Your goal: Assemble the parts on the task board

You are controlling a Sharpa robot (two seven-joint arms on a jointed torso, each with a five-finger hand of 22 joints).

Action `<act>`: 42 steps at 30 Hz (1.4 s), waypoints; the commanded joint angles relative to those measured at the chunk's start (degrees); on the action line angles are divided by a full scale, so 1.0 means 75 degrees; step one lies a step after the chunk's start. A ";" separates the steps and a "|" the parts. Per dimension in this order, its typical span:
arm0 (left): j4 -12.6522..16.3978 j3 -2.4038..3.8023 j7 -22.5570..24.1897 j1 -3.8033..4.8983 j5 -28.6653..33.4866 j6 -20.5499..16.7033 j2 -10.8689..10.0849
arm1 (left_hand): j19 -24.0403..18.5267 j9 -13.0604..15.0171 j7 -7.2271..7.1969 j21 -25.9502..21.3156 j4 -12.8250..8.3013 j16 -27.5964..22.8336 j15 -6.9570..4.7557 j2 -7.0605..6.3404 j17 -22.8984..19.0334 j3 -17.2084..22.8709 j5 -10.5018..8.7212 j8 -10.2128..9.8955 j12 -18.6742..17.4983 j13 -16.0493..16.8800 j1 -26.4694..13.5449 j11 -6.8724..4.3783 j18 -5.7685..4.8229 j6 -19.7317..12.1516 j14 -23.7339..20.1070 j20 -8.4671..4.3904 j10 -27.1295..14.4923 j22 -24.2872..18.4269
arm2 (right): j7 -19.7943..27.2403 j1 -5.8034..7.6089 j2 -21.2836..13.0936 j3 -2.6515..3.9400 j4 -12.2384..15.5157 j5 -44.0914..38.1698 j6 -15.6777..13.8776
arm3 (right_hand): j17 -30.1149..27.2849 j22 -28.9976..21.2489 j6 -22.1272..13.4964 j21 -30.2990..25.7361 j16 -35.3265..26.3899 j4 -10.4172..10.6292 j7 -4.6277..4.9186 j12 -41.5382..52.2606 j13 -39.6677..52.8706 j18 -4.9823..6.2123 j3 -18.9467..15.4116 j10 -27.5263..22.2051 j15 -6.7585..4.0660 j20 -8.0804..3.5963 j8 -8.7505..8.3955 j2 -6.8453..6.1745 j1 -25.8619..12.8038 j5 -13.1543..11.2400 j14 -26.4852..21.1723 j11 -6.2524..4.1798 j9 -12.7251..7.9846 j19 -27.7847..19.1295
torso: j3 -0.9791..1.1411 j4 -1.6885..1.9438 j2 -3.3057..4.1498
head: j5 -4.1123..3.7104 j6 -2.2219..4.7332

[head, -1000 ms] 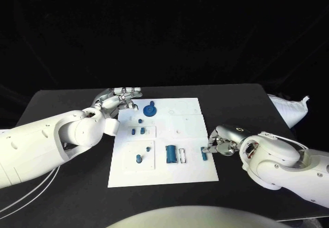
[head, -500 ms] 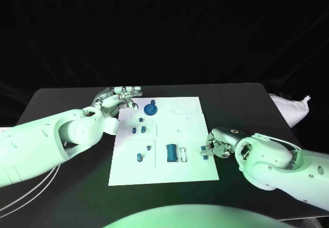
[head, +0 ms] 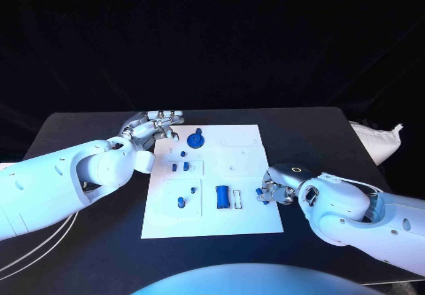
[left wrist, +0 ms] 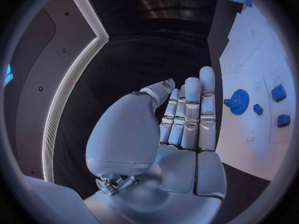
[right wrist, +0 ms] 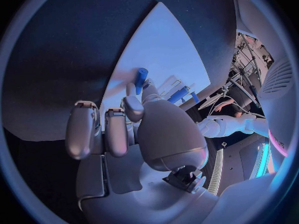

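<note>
The white task board (head: 248,224) lies mid-table. On it are a blue gear (head: 194,142), small blue pieces (head: 180,166), a short peg (head: 180,203) and a blue block (head: 220,198). My right hand (head: 276,190) is at the board's right edge and pinches a small blue peg (head: 262,194) between thumb and finger; the right wrist view shows the peg (right wrist: 141,77) sticking out over the board (right wrist: 162,45). My left hand (head: 156,126) hovers at the board's far left corner. It holds nothing, and its fingers (left wrist: 190,112) are straight, beside the gear (left wrist: 237,102).
A white bag (head: 376,140) lies at the table's right edge. Black table surface (head: 88,246) surrounds the board on all sides. A narrow pale slot piece (head: 236,200) sits just right of the blue block.
My right hand has shifted a little left, onto the board's right edge, still holding the blue peg. The left hand has stayed in place.
</note>
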 commanded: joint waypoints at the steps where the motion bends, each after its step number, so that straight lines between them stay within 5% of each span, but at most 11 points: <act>1: 0.0018 0.0005 0.0036 0.0001 -0.0026 0.0185 0.0005 | -0.0061 -0.0002 -0.0001 -0.0045 -0.0026 0.0025 -0.0015 0.0014 -0.0009 -0.0005 -0.0007 0.0028 0.0027 -0.0010 -0.0037 0.0016 0.0148 -0.0038 -0.0039 -0.0015 -0.0045 0.0006 | 0.0002 -0.0079 0.0090 -0.0062 -0.0098 -0.0847 0.0949 | 0.0055 0.0057 0.0059 0.0052 0.0051 -0.0168 -0.0018 0.0035 0.0022 -0.0067 0.0172 0.0023 -0.0034 -0.0014 -0.0049 0.0044 0.0344 -0.0120 0.0472 -0.0050 -0.0023 0.0016 | -0.0001 0.0010 -0.0003 | -0.0005 -0.0006; 9: 0.0017 0.0005 0.0029 0.0001 -0.0043 0.0207 0.0007 | -0.0067 0.0000 0.0000 -0.0048 -0.0032 0.0035 -0.0012 0.0026 -0.0031 -0.0010 -0.0007 0.0045 0.0054 -0.0010 -0.0048 0.0017 0.0148 -0.0046 -0.0048 -0.0012 -0.0059 0.0004 | 0.0018 -0.0090 0.0190 -0.0071 -0.0110 -0.1161 0.1010 | 0.0136 0.0119 0.0125 0.0085 0.0090 -0.0601 -0.0006 -0.0054 0.0027 -0.0081 0.0910 -0.0036 -0.0032 -0.0022 -0.0189 0.0123 0.0919 0.0134 0.0475 -0.0052 -0.0064 0.0023 | -0.0003 0.0029 -0.0005 | -0.0037 -0.0008; 16: 0.0020 0.0005 0.0028 0.0001 -0.0045 0.0205 0.0003 | -0.0067 0.0000 0.0000 -0.0048 -0.0032 0.0035 -0.0012 0.0026 -0.0031 -0.0010 -0.0007 0.0045 0.0054 -0.0010 -0.0048 0.0017 0.0148 -0.0046 -0.0048 -0.0012 -0.0059 0.0004 | -0.0043 -0.0088 0.0149 -0.0069 -0.0071 -0.0200 0.0565 | 0.0198 0.0135 0.0116 0.0093 0.0120 -0.0338 0.0001 -0.0120 0.0019 -0.0079 0.1321 -0.0021 -0.0016 -0.0020 -0.0326 -0.0052 0.0391 0.0760 0.0483 -0.0038 -0.0085 0.0021 | -0.0002 0.0033 0.0002 | -0.0025 -0.0005; 22: 0.0022 0.0005 0.0029 0.0000 -0.0045 0.0200 0.0001 | -0.0067 0.0000 0.0000 -0.0048 -0.0032 0.0035 -0.0012 0.0026 -0.0031 -0.0010 -0.0007 0.0045 0.0054 -0.0010 -0.0048 0.0017 0.0148 -0.0046 -0.0048 -0.0012 -0.0059 0.0004 | -0.0117 -0.0072 0.0088 -0.0061 0.0023 0.0604 -0.0099 | 0.0271 0.0185 0.0173 0.0122 0.0154 -0.0118 -0.0014 -0.0096 0.0092 -0.0085 0.2149 0.0027 -0.0029 -0.0038 -0.0410 -0.0451 -0.0043 0.1517 0.0493 -0.0037 -0.0033 0.0033 | -0.0010 0.0039 -0.0002 | -0.0022 -0.0005; 31: 0.0025 0.0005 0.0022 0.0000 -0.0046 0.0191 0.0003 | -0.0070 -0.0001 0.0000 -0.0049 -0.0036 0.0037 -0.0011 0.0028 -0.0038 -0.0011 -0.0007 0.0048 0.0060 -0.0010 -0.0049 0.0018 0.0149 -0.0051 -0.0052 -0.0011 -0.0067 0.0004 | -0.0133 0.0039 0.0051 -0.0045 0.0283 0.1769 -0.1114 | 0.0303 0.0210 0.0187 0.0135 0.0164 -0.0040 0.0005 -0.0117 0.0128 -0.0086 0.2945 0.0053 -0.0023 -0.0034 -0.0460 -0.0883 -0.0380 0.1775 0.0497 -0.0040 0.0058 0.0036 | -0.0003 0.0043 0.0002 | -0.0024 0.0006; 42: 0.0031 0.0005 -0.0007 0.0000 -0.0048 0.0189 0.0013 | -0.0070 -0.0001 0.0000 -0.0049 -0.0036 0.0037 -0.0011 0.0028 -0.0038 -0.0011 -0.0007 0.0048 0.0060 -0.0010 -0.0049 0.0018 0.0149 -0.0051 -0.0052 -0.0011 -0.0067 0.0004 | -0.0131 0.0134 0.0169 -0.0035 0.0317 0.2498 -0.1338 | 0.0322 0.0229 0.0207 0.0143 0.0169 -0.0040 0.0013 -0.0115 0.0155 -0.0089 0.3310 0.0085 -0.0017 -0.0027 -0.0475 -0.1058 -0.0599 0.1926 0.0500 -0.0032 0.0126 0.0040 | -0.0009 0.0058 -0.0002 | -0.0002 -0.0028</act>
